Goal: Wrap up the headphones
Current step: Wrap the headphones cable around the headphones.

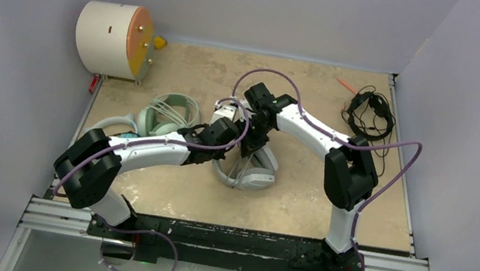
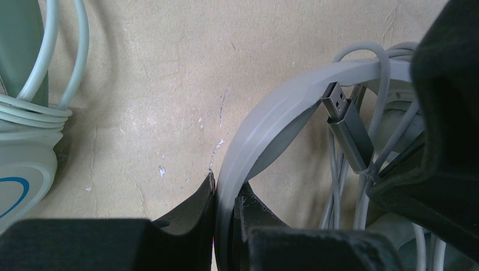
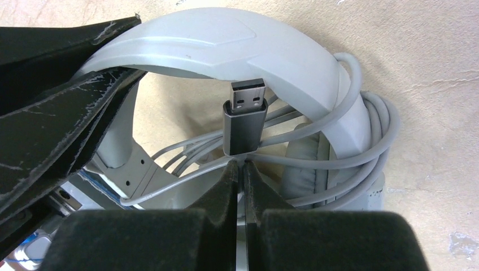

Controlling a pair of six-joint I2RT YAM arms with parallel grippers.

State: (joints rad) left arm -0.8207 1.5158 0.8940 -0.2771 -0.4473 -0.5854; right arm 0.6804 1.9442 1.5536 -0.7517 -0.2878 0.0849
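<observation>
The large white-and-grey headphones (image 1: 252, 175) lie mid-table with their grey cable (image 3: 361, 164) looped in several turns round the band. My left gripper (image 2: 226, 189) is shut on the grey headband (image 2: 271, 113), one finger on each side of it. My right gripper (image 3: 242, 165) is shut on the thin cable just below its USB plug (image 3: 244, 116), which stands upright inside the band's arch. The mint-green headphones (image 1: 168, 113) and a teal-cupped pair (image 1: 115, 126) lie to the left. A thin black headset (image 1: 369, 112) lies at the back right.
A cream drum with an orange face (image 1: 110, 38) stands at the back left corner. Grey walls enclose the table on three sides. The two wrists are crowded close together over the white-and-grey pair.
</observation>
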